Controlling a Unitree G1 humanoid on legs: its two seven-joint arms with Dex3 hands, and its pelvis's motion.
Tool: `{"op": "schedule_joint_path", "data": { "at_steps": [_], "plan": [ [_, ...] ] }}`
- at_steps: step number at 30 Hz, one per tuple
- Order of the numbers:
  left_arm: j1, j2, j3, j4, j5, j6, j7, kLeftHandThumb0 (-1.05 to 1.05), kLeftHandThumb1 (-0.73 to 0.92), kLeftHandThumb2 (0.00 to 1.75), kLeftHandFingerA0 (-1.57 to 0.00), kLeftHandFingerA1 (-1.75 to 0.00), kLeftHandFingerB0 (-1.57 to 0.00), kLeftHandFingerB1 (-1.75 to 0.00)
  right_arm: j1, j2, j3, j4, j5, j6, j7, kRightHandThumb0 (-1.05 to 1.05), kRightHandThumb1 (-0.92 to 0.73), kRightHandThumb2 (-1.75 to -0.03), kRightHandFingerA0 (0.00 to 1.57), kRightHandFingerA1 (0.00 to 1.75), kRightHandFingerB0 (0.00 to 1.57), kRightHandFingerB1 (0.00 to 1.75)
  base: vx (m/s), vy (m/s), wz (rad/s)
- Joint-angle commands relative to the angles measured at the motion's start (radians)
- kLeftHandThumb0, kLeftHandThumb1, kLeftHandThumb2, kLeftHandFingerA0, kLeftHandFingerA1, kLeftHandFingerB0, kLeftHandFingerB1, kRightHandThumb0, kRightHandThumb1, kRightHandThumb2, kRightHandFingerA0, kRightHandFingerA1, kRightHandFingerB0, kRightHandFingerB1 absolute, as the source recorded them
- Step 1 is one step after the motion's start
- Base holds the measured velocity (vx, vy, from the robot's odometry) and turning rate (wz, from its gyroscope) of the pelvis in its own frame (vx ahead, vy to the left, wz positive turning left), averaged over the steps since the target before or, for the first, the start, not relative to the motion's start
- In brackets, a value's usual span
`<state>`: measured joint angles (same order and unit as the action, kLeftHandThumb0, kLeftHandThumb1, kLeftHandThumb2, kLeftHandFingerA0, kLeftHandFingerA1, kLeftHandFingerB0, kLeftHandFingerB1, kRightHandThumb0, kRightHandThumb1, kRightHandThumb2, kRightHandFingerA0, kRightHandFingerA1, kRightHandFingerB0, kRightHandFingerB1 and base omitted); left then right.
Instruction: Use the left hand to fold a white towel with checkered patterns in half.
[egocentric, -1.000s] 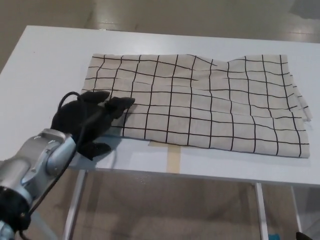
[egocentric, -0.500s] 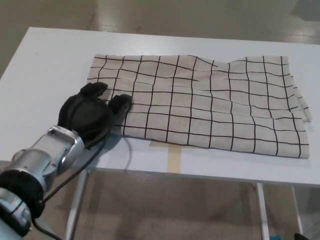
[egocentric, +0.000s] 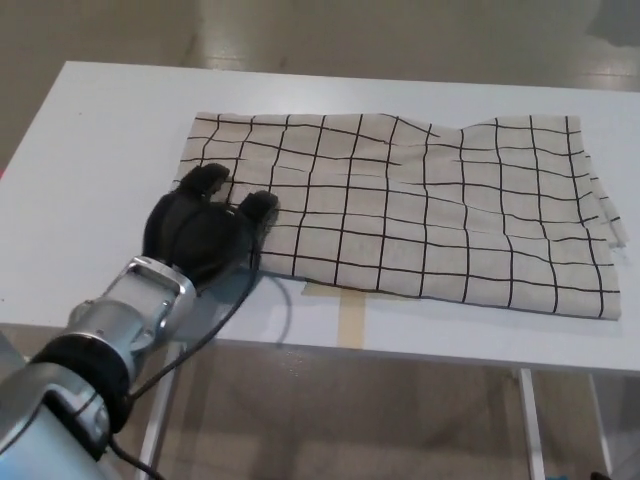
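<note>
A white towel with a black checkered pattern (egocentric: 430, 210) lies spread flat across the white table (egocentric: 100, 150), its long side running left to right. My left hand (egocentric: 205, 232) rests on the towel's near left corner, which it covers. Its black fingers (egocentric: 262, 206) rest on the cloth at the left and the thumb rests on it at the right. The hand looks open on that corner, and the corner still lies on the table. My right hand does not show.
A strip of tan tape (egocentric: 348, 315) is stuck on the table by its front edge, just below the towel. The table's front edge (egocentric: 400, 360) runs close under my left forearm (egocentric: 120, 330). Grey floor lies beyond.
My left hand moved right and forward onto the towel's near left corner, and its fingers closed only slightly. The towel has not moved; the view shifted slightly.
</note>
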<state>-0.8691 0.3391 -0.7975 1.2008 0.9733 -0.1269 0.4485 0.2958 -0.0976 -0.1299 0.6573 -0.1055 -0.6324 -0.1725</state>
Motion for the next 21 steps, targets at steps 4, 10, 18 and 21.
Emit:
{"op": "schedule_joint_path", "data": {
  "at_steps": [4,10,18,21],
  "plan": [
    [0.038,-0.056,-0.06,0.086,0.036,0.06,-0.046,-0.32,0.56,0.56,-0.69,-0.77,-0.72,-0.77,0.013,0.002,0.001,-0.018,0.012,0.001,0.008,-0.4,-0.81,-0.63,0.36,0.43,0.34,0.41,0.0,0.0,0.0],
    [0.057,-0.058,-0.004,0.115,-0.036,0.067,-0.071,-0.3,0.57,0.55,-0.7,-1.75,-0.6,-1.67,0.015,0.008,-0.002,-0.021,0.027,-0.002,0.016,-0.4,-0.81,-0.63,0.36,0.43,0.34,0.42,0.0,0.0,0.0],
    [0.091,0.024,0.069,0.103,-0.081,0.014,0.038,-0.24,0.63,0.53,-0.69,-1.75,-0.56,-1.69,0.003,0.0,-0.003,-0.015,0.029,0.005,0.023,-0.4,-0.81,-0.63,0.36,0.44,0.34,0.43,0.0,0.0,0.0],
    [0.102,0.074,0.113,0.105,-0.114,-0.016,0.049,-0.23,0.66,0.54,-0.75,-1.75,-0.6,-1.74,0.006,-0.006,-0.005,-0.004,0.026,-0.004,0.024,-0.41,-0.81,-0.63,0.36,0.44,0.35,0.43,0.0,0.0,0.0]
  ]
}}
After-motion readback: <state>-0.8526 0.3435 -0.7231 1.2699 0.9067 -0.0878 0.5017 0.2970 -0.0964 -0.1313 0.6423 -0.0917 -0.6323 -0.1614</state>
